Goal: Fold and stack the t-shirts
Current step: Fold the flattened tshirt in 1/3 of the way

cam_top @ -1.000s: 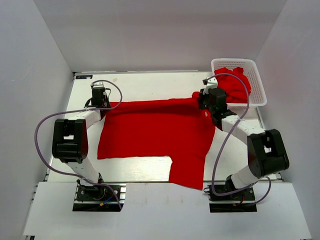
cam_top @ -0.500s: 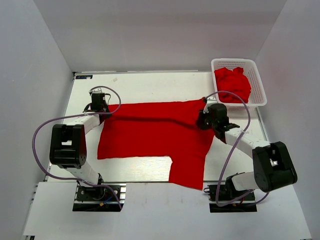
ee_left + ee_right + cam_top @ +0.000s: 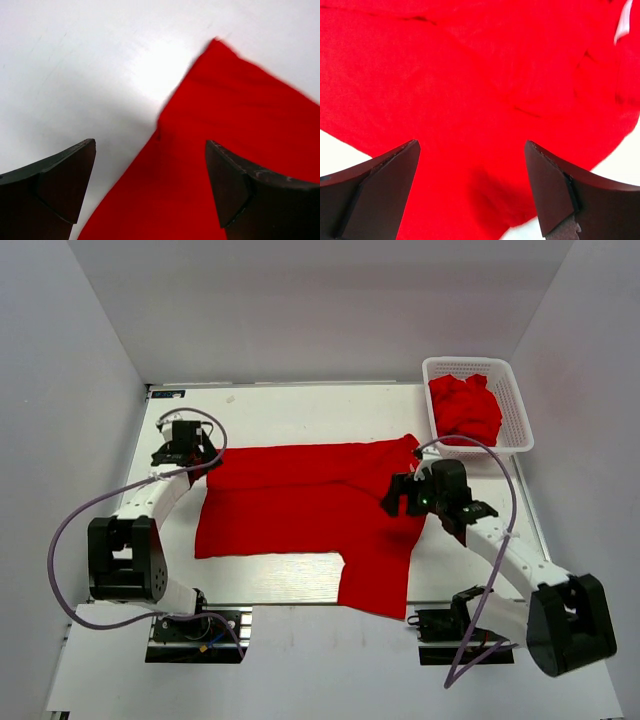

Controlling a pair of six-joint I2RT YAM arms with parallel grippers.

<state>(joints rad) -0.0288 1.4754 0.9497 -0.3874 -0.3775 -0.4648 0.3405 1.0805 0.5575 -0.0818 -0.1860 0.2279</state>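
One red t-shirt (image 3: 300, 515) lies spread flat on the white table (image 3: 290, 410), with a band along its far edge folded over onto it. My left gripper (image 3: 193, 460) is open over the shirt's far-left corner (image 3: 225, 125), and nothing is between its fingers (image 3: 60, 185). My right gripper (image 3: 398, 498) is open just above the shirt's right part (image 3: 470, 75), empty, with a white neck label (image 3: 622, 25) showing ahead of it. More red t-shirts (image 3: 465, 405) lie crumpled in the basket.
The white lattice basket (image 3: 470, 364) stands at the far right corner of the table. Grey walls close in the left, right and back. A sleeve (image 3: 375, 585) hangs toward the table's near edge between the arm bases.
Both grippers went from shut on the shirt's far edge to open and let it go. The left gripper moved left off the corner; the right arm drew back toward the near side.
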